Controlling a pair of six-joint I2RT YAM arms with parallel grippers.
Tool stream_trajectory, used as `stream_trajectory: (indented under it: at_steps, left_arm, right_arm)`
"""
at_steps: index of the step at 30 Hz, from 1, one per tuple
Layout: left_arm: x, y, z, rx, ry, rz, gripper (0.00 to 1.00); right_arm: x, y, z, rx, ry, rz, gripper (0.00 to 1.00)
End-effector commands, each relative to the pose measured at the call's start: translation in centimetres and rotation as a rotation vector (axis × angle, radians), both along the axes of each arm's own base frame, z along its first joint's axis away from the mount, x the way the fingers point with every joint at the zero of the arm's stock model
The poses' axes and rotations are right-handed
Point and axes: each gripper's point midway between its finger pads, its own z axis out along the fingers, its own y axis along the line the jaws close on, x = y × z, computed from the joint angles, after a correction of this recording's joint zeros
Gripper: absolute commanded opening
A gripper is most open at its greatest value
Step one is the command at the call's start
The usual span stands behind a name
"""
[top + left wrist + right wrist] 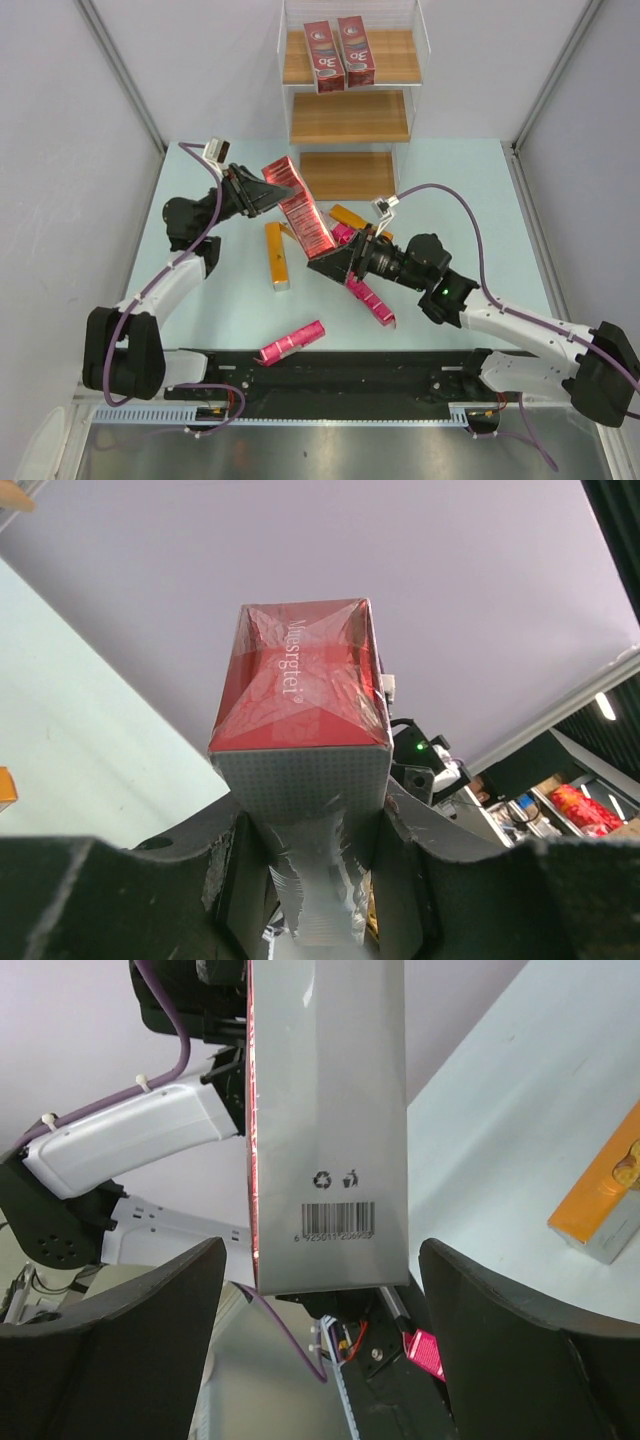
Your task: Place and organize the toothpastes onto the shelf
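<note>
My left gripper (pixel 250 192) is shut on a dark red and silver toothpaste carton (pixel 305 220) and holds it off the table, slanting toward the right arm. In the left wrist view the carton (pixel 300 680) is clamped between the fingers of that gripper (pixel 305 830). My right gripper (pixel 332 262) is open around the carton's lower end. In the right wrist view the carton's silver barcode face (pixel 330 1140) sits inside that gripper (pixel 322 1250) with gaps on both sides. Two dark red cartons (pixel 338 52) lie flat on the top tier of the shelf (pixel 350 118).
On the table lie an orange carton (pixel 276 255), a second orange one (pixel 348 215), and pink cartons (pixel 292 342), (pixel 370 300), (pixel 342 233). The right wrist view shows an orange carton (pixel 605 1210) at the right. The shelf's lower board (pixel 345 175) stands just behind the held carton.
</note>
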Motion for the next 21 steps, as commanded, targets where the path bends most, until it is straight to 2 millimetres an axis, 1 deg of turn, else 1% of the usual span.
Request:
stream_trajectory:
  at_steps: [1, 3, 6, 8, 9, 10, 12, 13, 15, 16, 18, 19, 21]
  left_arm:
    - [-1.9, 0.5, 2.4, -0.066, -0.086, -0.015, 0.38]
    - [-1.9, 0.6, 2.0, -0.076, -0.063, -0.020, 0.38]
    - [-2.0, 0.6, 1.8, -0.092, -0.058, -0.028, 0.38]
    - [-2.2, 0.7, 1.8, -0.102, -0.059, -0.037, 0.38]
    - [-2.2, 0.6, 1.6, -0.106, -0.056, -0.040, 0.38]
    - [-2.3, 0.6, 1.6, -0.111, -0.063, -0.044, 0.38]
    - [-2.3, 0.7, 1.4, -0.118, -0.054, -0.045, 0.38]
    - [-2.2, 0.7, 1.4, -0.122, -0.056, -0.045, 0.38]
    - [-2.3, 0.7, 1.4, -0.125, -0.058, -0.045, 0.40]
    - [-2.3, 0.7, 1.5, -0.127, -0.062, -0.044, 0.44]
    - [-2.3, 0.8, 1.5, -0.126, -0.067, -0.043, 0.52]
    - [-2.3, 0.7, 1.6, -0.127, -0.074, -0.043, 0.67]
    - [-2.5, 0.7, 1.8, -0.121, -0.088, -0.045, 0.87]
  right_arm:
    - [0.0, -0.8, 3.8, 0.138, -0.094, -0.039, 0.83]
    - [0.1, -1.1, 4.5, 0.165, -0.110, -0.062, 0.84]
    - [0.1, -1.2, 5.0, 0.189, -0.124, -0.071, 0.79]
    - [-0.3, -1.0, 5.7, 0.215, -0.143, -0.054, 0.71]
    - [-0.4, -0.8, 5.6, 0.217, -0.144, -0.043, 0.68]
    - [-0.6, -0.6, 5.7, 0.225, -0.151, -0.026, 0.60]
    - [-0.8, -0.2, 5.5, 0.224, -0.147, -0.005, 0.54]
    - [-1.1, -0.1, 5.4, 0.223, -0.148, 0.007, 0.47]
    - [-1.1, -0.2, 5.4, 0.218, -0.148, 0.008, 0.40]
    - [-1.1, -0.2, 5.2, 0.211, -0.140, 0.004, 0.34]
    - [-1.0, -0.4, 5.1, 0.203, -0.141, -0.008, 0.32]
    - [-0.9, -0.8, 5.4, 0.202, -0.141, -0.029, 0.28]
    - [-0.5, -1.2, 5.4, 0.196, -0.140, -0.057, 0.26]
